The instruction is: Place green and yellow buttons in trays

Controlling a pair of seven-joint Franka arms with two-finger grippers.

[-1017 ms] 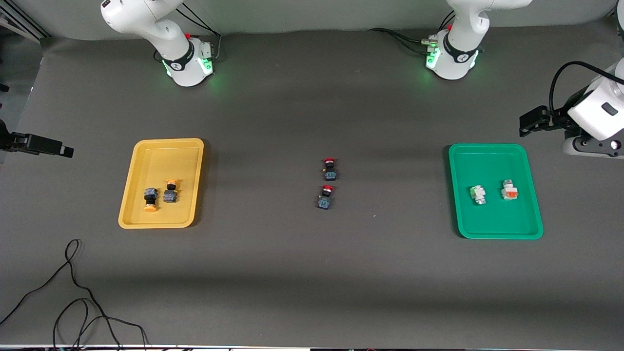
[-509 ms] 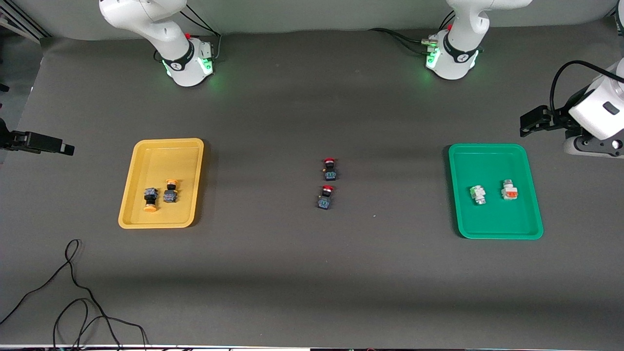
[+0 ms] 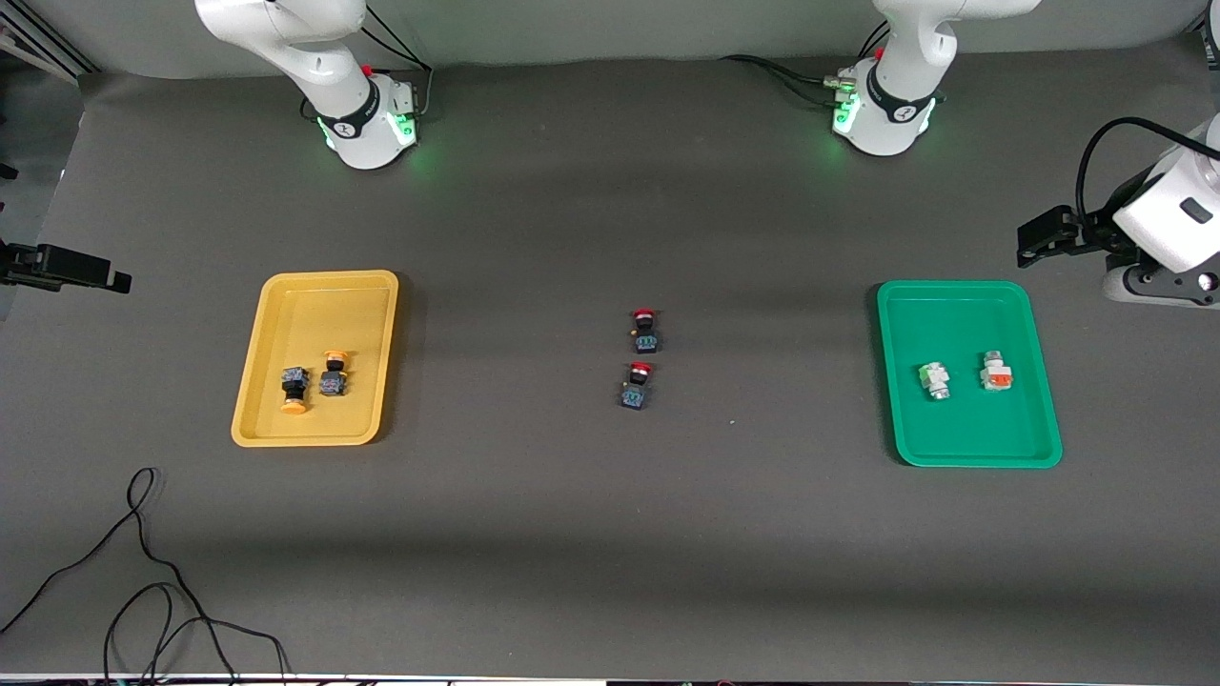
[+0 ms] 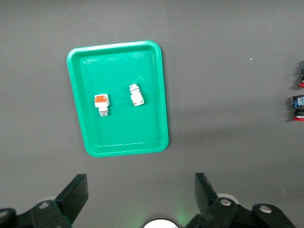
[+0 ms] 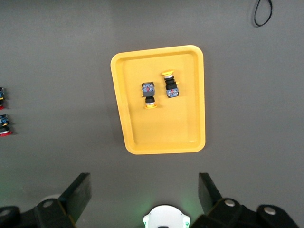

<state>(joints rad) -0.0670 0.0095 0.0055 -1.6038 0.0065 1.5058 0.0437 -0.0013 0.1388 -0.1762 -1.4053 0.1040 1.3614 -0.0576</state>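
Note:
Two yellow-capped buttons (image 3: 294, 389) (image 3: 333, 373) lie side by side in the yellow tray (image 3: 329, 282) toward the right arm's end of the table. In the green tray (image 3: 953, 288), toward the left arm's end, lie two white-bodied buttons (image 3: 935, 379) (image 3: 996, 372), one with an orange part. My right gripper (image 5: 142, 183) hangs open and empty high above the table, looking down on the yellow tray (image 5: 161, 128). My left gripper (image 4: 140, 183) is likewise open and empty, high above the green tray (image 4: 123, 135). Both hands show at the side edges of the front view.
Two red-capped switches (image 3: 646, 330) (image 3: 637, 386) lie mid-table between the trays, one nearer the front camera. A loose black cable (image 3: 143, 553) curls on the table near the front edge at the right arm's end.
The right gripper has drifted slightly up and outward at the edge of the front view. The left gripper, the buttons and the trays have stayed put.

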